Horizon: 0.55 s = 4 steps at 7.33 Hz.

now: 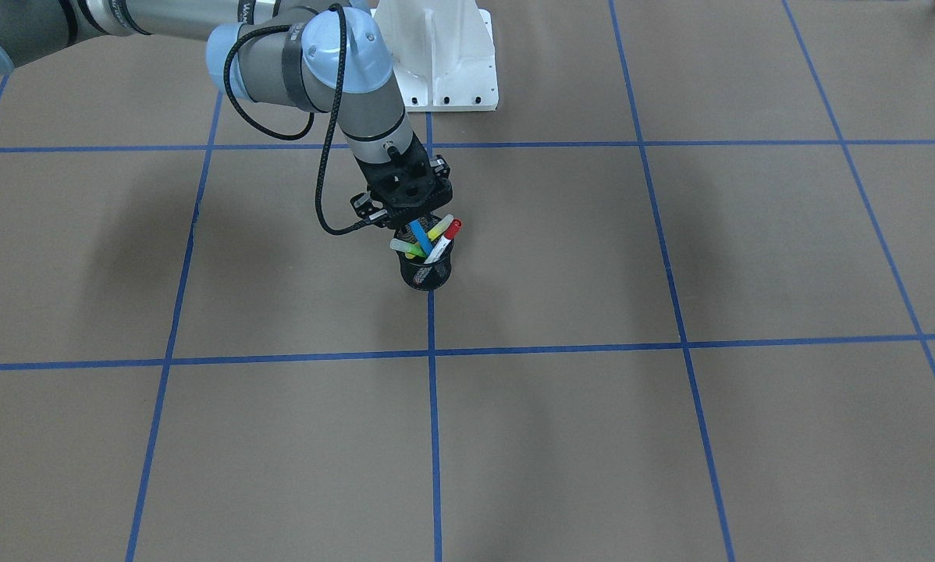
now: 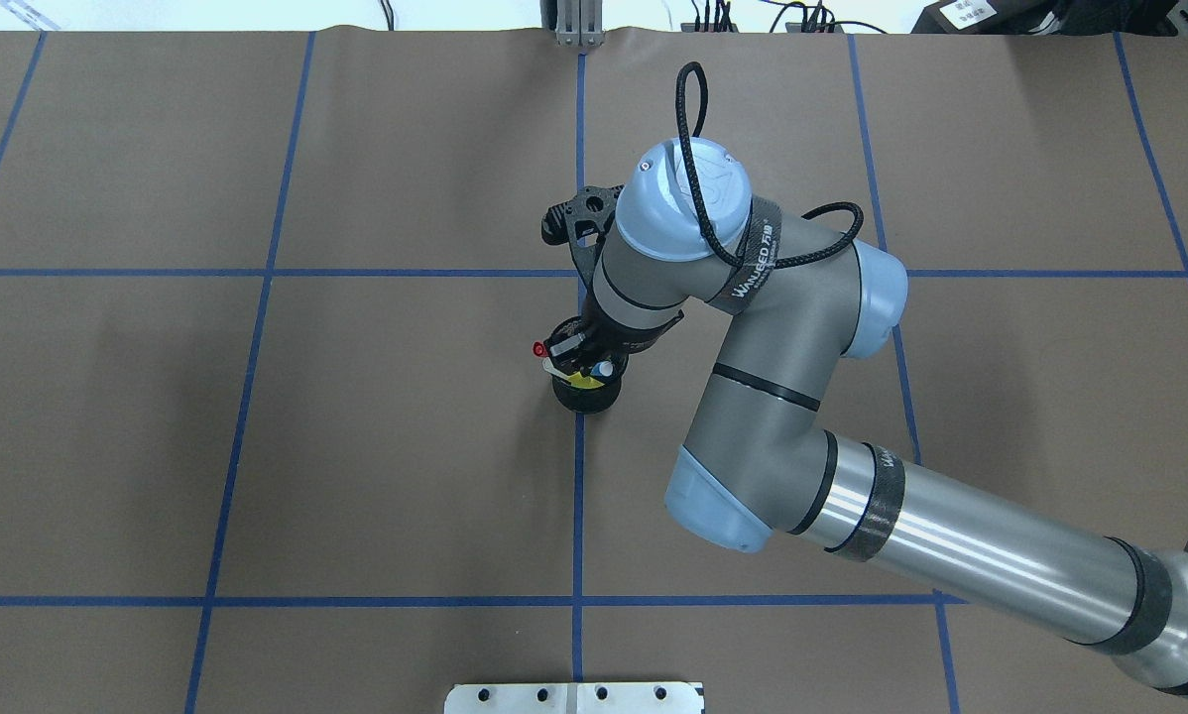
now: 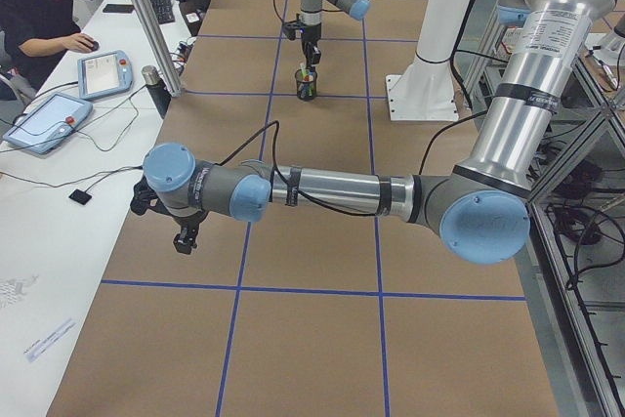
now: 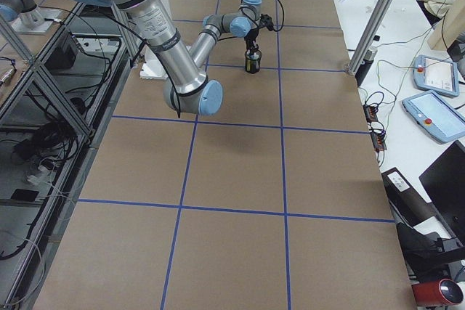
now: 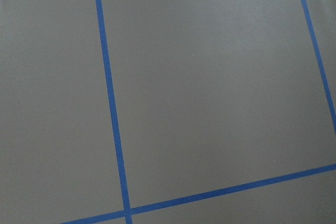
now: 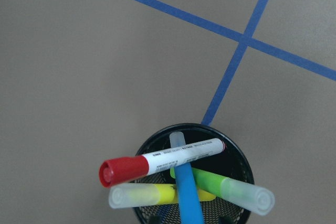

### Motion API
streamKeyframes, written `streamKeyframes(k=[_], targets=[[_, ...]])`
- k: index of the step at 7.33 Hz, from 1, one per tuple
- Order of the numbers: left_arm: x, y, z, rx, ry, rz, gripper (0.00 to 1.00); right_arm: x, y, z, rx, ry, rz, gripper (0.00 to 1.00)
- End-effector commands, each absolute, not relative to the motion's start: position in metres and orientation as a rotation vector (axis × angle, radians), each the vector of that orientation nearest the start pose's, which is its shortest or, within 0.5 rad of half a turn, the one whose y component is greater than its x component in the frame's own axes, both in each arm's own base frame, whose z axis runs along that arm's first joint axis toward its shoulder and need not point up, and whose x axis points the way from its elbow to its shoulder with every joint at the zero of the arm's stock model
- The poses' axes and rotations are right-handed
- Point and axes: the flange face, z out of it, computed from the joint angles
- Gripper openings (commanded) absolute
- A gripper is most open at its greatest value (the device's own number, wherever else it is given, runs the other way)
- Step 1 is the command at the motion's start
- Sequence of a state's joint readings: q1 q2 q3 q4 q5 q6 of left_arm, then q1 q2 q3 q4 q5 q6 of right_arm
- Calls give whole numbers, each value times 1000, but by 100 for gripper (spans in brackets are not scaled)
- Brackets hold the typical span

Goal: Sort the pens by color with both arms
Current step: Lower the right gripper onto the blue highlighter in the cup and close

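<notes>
A black mesh cup (image 1: 427,275) stands on a blue tape line at the middle of the table. It holds the pens: a blue one (image 6: 186,192), a white one with a red cap (image 6: 157,162), a green one (image 6: 231,187) and a yellow highlighter (image 6: 152,195). My right gripper (image 1: 414,222) hangs straight down over the cup, its tips among the pen tops by the blue pen (image 1: 421,236). It is part open and grips nothing. My left gripper (image 3: 184,241) hovers high over bare table far from the cup; I cannot tell its state.
The white base stand (image 1: 444,62) sits behind the cup on the robot's side. Blue tape lines (image 1: 432,437) divide the brown tabletop into squares. A person (image 3: 39,7) sits at a side desk with tablets beyond the table's far edge.
</notes>
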<state>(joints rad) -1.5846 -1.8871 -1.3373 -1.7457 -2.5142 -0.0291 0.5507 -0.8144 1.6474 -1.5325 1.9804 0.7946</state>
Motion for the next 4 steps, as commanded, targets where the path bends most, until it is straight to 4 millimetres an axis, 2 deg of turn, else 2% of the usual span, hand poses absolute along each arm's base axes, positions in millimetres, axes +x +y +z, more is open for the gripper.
streamKeyframes(k=[1, 4], targets=[[-61, -633, 566, 230, 940, 81, 100, -539, -441, 164, 228, -918, -387, 40], [-61, -633, 567, 228, 940, 81, 100, -540, -439, 161, 229, -920, -390, 37]])
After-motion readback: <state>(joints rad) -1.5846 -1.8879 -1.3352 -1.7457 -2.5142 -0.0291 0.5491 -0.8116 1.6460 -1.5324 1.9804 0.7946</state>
